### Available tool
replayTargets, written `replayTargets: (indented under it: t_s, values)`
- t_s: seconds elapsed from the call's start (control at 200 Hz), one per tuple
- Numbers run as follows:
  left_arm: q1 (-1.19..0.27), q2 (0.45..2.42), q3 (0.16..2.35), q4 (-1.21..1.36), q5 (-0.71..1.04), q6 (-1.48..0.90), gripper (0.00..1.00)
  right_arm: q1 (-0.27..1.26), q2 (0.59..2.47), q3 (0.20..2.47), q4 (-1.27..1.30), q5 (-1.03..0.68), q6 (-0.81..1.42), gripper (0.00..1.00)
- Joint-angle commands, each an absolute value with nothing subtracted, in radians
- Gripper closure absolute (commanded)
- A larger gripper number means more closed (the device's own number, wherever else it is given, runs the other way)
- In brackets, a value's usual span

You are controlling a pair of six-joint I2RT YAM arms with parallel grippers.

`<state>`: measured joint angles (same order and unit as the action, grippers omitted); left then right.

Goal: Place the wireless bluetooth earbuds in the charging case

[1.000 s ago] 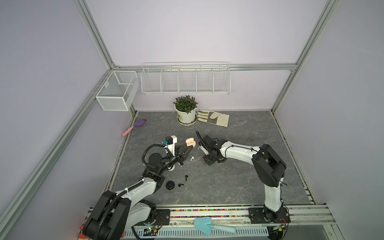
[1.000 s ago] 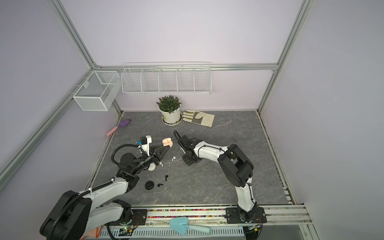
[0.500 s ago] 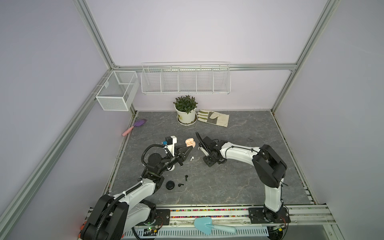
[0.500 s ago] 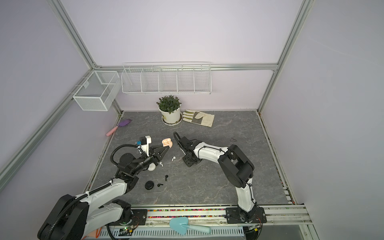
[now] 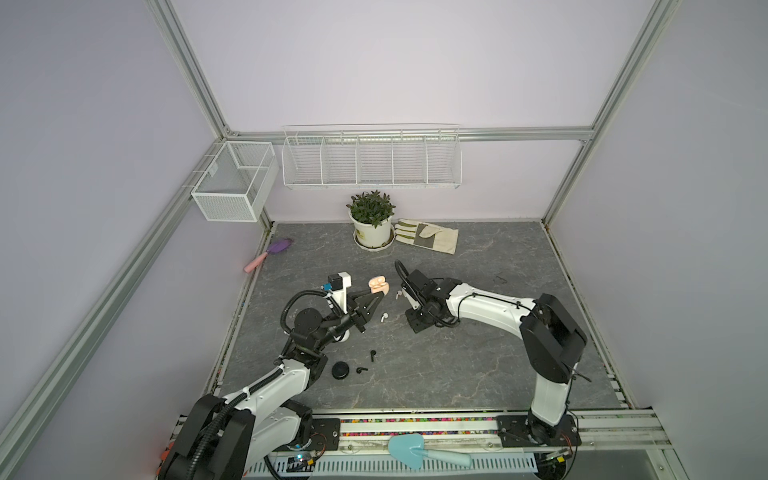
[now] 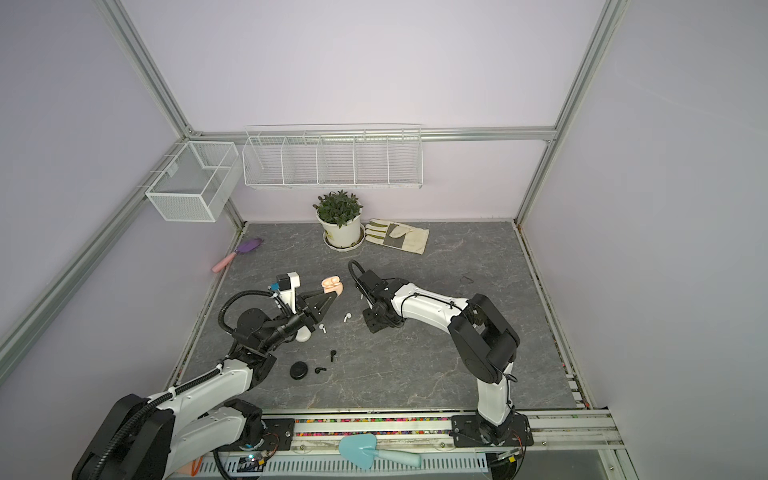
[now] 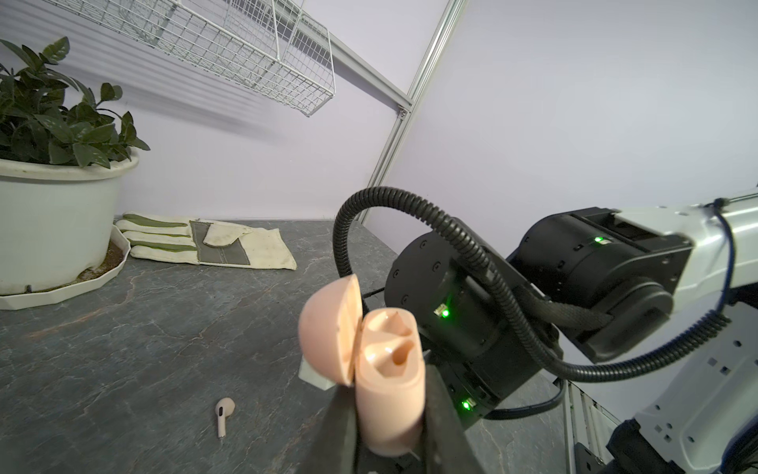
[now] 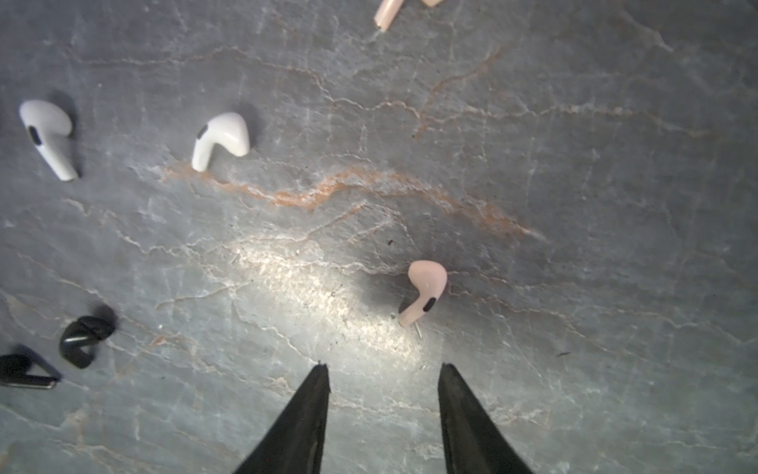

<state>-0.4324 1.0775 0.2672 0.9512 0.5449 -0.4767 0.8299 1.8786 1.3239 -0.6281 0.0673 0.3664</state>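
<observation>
Grey, stone-patterned worktop (image 5: 478,374), veined in rust and white. At the back stands a potted plant (image 5: 371,220), upright in a white pot on a white saucer. A work glove (image 5: 428,236) lies flat just beside it. A purple scoop with a pink handle (image 5: 268,254) lies at the worktop's left edge. A small dark loop (image 5: 501,277) lies near the right side. A white wire rack (image 5: 371,162) of five compartments hangs on the back wall, with a mesh basket (image 5: 232,183) hung from the left frame. A teal trowel (image 5: 419,449) lies on the front rail.

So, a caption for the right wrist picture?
Open fingers hover near a pink earbud; white earbuds and black earbuds nearby.
</observation>
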Motion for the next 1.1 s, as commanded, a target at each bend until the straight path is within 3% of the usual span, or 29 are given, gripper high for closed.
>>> replayTargets:
  t_s: [0.0, 1.094]
  values:
    - [-0.435, 1.049, 0.253, 0.938, 0.523, -0.503, 1.00, 0.814, 1.876, 1.338, -0.645, 0.030, 0.476, 0.53]
    - [-0.435, 1.084, 0.259, 0.923, 0.494, -0.515, 1.00, 0.782, 2.046, 1.445, -0.663, 0.108, 0.442, 0.65]
